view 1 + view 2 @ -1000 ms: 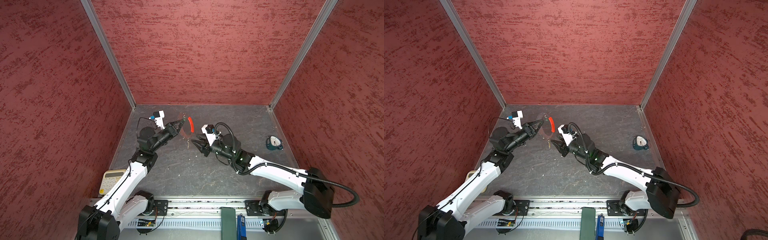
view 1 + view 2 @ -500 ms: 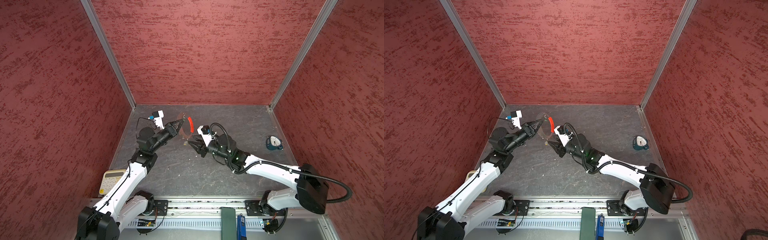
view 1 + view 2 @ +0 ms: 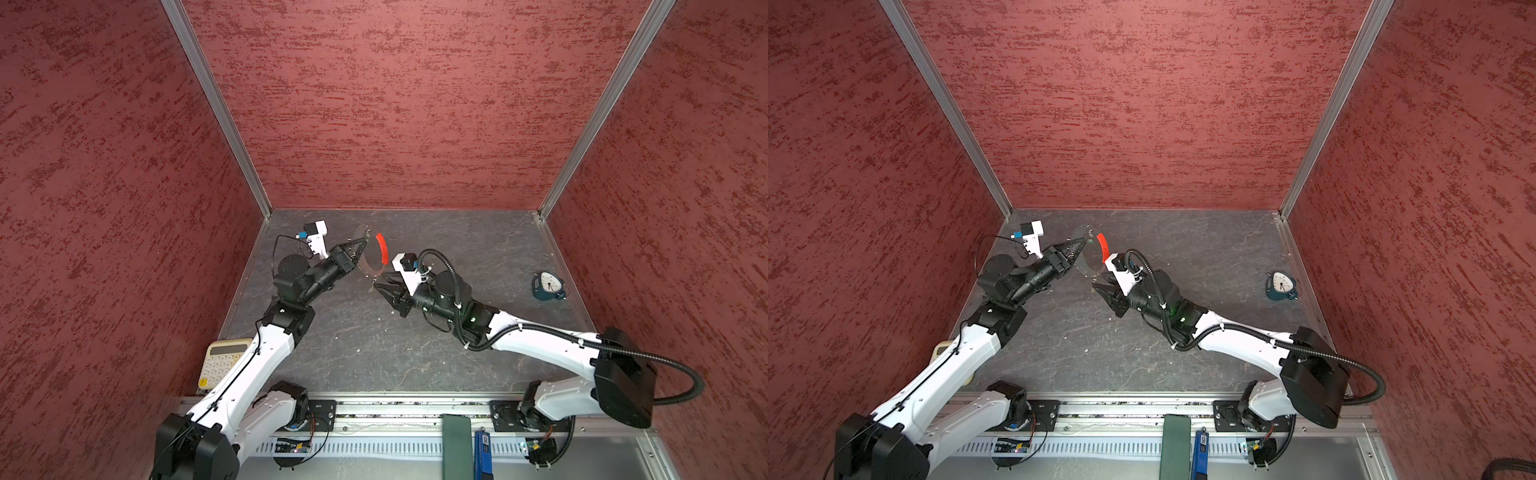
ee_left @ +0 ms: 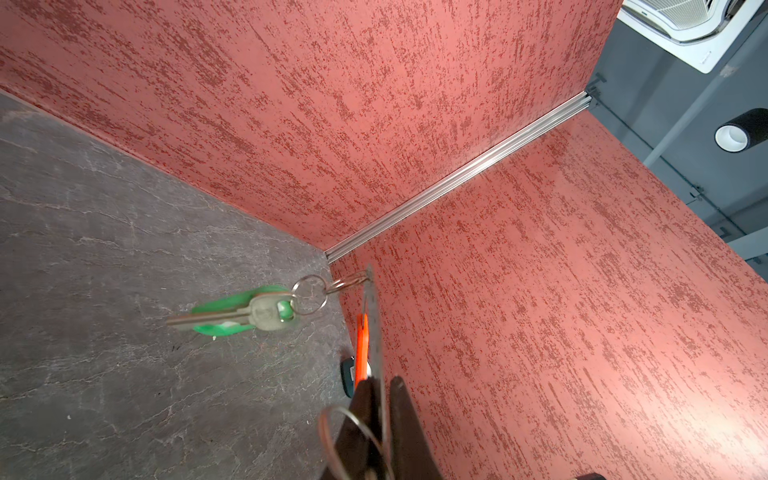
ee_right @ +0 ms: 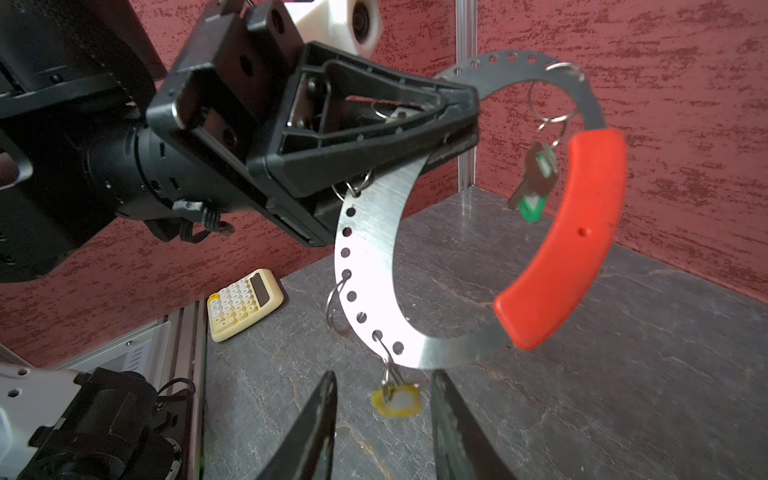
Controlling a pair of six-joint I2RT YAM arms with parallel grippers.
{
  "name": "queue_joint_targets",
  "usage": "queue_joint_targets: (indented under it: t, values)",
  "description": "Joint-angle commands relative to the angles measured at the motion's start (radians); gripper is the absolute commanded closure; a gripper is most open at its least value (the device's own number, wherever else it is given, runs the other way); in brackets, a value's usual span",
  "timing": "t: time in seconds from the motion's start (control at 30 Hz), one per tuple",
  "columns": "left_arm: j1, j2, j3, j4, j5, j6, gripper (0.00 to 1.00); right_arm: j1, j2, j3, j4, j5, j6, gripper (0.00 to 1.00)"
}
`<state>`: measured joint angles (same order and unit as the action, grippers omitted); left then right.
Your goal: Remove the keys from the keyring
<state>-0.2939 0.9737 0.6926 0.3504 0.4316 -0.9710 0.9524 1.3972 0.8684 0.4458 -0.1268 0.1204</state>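
1. the left fingers (image 5: 449, 124) are clenched on the keyring (image 5: 370, 249), a flat metal band punched with a row of holes. they hold it in the air above the dark surface (image 3: 457, 249).
2. in both top views the left fingers (image 3: 355, 249) (image 3: 1073, 245) and the band sit toward the back left of the surface.
3. a red sleeve (image 5: 573, 241) (image 3: 381, 247) covers the arc of the band on the side away from the left fingers.
4. the green key (image 5: 536, 183) hangs by linked small rings from the upper part of the band, just beside the sleeve's upper end. the left wrist view shows it as a metal key lying against a green tag (image 4: 232, 309).
5. the yellow tag (image 5: 397, 401) hangs from a small ring at the lowest part of the band; it is blurred.
6. the right fingers (image 5: 320, 424) (image 3: 384, 291) are released. they stand apart just below the band, one on each side of the yellow tag, with a gap showing on both sides.
7. an empty small ring (image 5: 338, 307) hangs from a hole partway down the band.
8. a cream calculator (image 5: 245, 303) (image 3: 222, 361) lies at the front left edge of the surface. a small blue clock (image 3: 547, 286) stands well apart on the right.
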Motion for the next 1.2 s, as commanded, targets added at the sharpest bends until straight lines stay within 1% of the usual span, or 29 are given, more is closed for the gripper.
queue_joint_targets:
  t: [0.0, 0.37, 0.63, 0.7, 0.93, 1.17]
  values:
    - [-0.006, -0.019, -0.002, 0.011, -0.008, 0.02, 0.88, 0.006, -0.003, 0.024, 0.045, 0.021, -0.019, 0.67]
    - [-0.01, -0.013, -0.002, 0.018, -0.005, 0.018, 0.88, 0.006, 0.01, 0.039, 0.042, 0.024, -0.022, 0.78]
    - [-0.01, -0.014, -0.008, 0.016, -0.013, 0.016, 0.88, 0.006, 0.006, 0.039, 0.037, 0.047, -0.03, 0.93]
    - [-0.01, -0.014, -0.01, 0.012, -0.016, 0.014, 0.88, 0.006, -0.001, 0.036, 0.035, 0.049, -0.03, 1.0]
    - [-0.011, -0.008, -0.013, 0.005, -0.028, 0.014, 0.88, 0.009, -0.039, 0.014, 0.029, 0.062, -0.035, 1.0]
    - [-0.011, 0.006, -0.012, -0.008, -0.038, 0.008, 0.88, 0.011, -0.073, 0.027, 0.005, 0.082, -0.044, 1.0]
